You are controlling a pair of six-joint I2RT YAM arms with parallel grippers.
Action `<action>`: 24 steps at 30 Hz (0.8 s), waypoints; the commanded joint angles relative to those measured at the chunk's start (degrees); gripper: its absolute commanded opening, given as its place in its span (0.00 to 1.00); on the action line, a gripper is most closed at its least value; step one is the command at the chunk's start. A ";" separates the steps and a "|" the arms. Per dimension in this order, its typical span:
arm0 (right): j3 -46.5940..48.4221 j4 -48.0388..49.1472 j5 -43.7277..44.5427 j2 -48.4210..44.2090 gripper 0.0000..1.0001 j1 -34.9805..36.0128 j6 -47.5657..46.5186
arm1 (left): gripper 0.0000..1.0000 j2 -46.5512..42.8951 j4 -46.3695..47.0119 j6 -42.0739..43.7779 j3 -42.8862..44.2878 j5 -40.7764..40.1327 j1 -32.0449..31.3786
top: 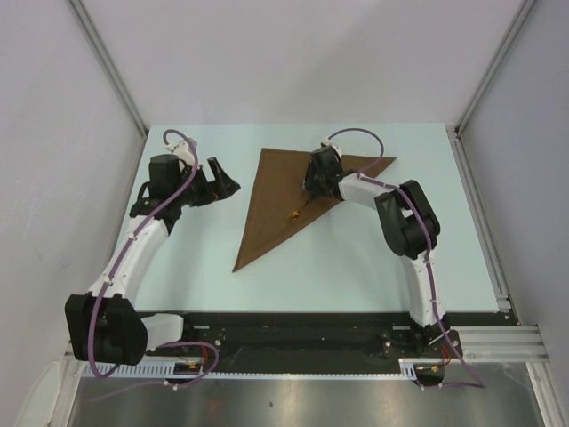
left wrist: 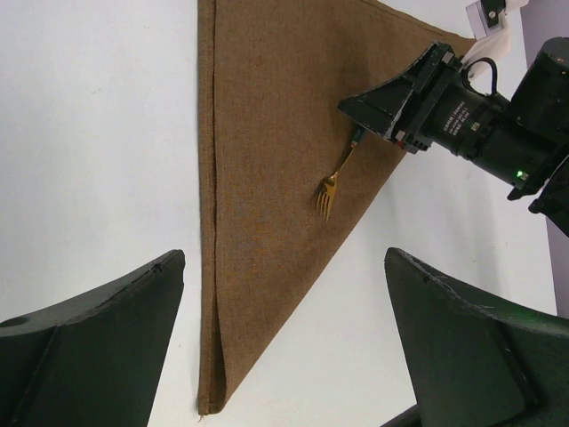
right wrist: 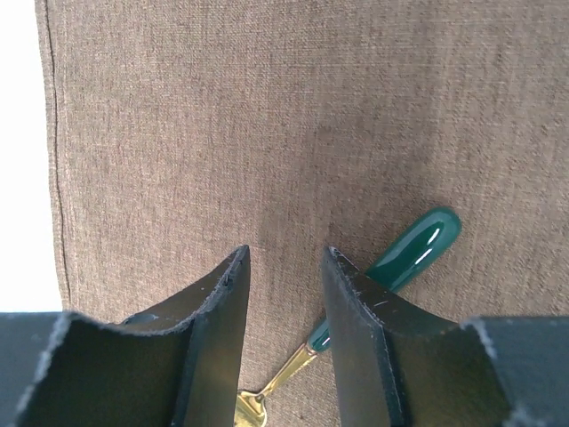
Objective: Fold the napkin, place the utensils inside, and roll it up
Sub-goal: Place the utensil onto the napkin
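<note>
The fork (left wrist: 333, 178) lies on the napkin (left wrist: 267, 133) under the right claw (right wrist: 286, 256); the left claw (left wrist: 284, 256) sits left of it.

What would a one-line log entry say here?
napkin: folded triangle | fork: on napkin | right gripper: partly open over fork | left gripper: open, beside napkin

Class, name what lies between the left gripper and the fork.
A strip of bare table, then brown napkin cloth, as the top external view shows.
</note>
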 commanded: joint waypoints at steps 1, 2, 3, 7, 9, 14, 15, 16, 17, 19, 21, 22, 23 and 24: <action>-4.32 -1.07 2.71 -3.91 0.43 -0.43 -0.79 | 1.00 -0.50 0.71 0.74 0.18 1.05 -0.39; -4.94 -1.07 2.80 -4.26 0.43 -0.51 -0.96 | 0.99 -0.50 0.71 0.74 0.18 1.13 -0.39; -5.81 -0.99 3.06 -5.05 0.43 -0.43 -1.05 | 0.99 -0.50 0.71 0.65 0.18 1.13 -0.39; -8.10 -0.81 3.59 -7.16 0.44 -0.43 -1.40 | 0.99 -0.41 0.71 0.74 0.18 1.13 -0.39; -8.63 -0.72 4.20 -7.78 0.44 -0.43 -1.84 | 0.99 -0.50 0.71 0.65 0.18 1.22 -0.39; -9.25 -0.63 4.39 -8.13 0.44 -0.60 -2.63 | 0.99 -0.41 0.71 0.65 0.18 1.13 -0.48; -9.60 0.58 4.12 -8.39 0.44 -0.52 -2.89 | 0.99 -0.32 0.71 0.65 0.18 1.05 -0.56; -10.47 1.38 3.69 -8.66 0.44 -0.43 -3.42 | 1.00 -0.24 0.71 0.65 0.18 0.96 -0.48; -10.65 2.43 2.99 -9.36 0.44 0.09 -4.03 | 0.99 -0.15 0.62 0.65 0.18 1.05 -0.48; -10.66 3.41 2.45 -9.89 0.44 0.71 -5.79 | 0.99 -0.23 0.71 0.65 0.09 1.05 -0.48; -10.22 3.67 1.58 -10.15 0.44 1.59 -6.76 | 0.99 -0.06 0.71 0.65 0.09 0.96 -0.56; -10.13 3.93 1.23 -10.24 0.45 1.94 -6.94 | 0.99 0.11 0.71 0.65 0.09 1.05 -0.56; -10.30 4.28 0.87 -10.33 0.45 2.21 -7.03 | 1.00 0.20 0.71 0.65 0.09 1.05 -0.56; -10.31 4.90 0.61 -10.42 0.45 2.99 -7.46 | 0.99 0.20 0.79 0.65 0.09 1.05 -0.65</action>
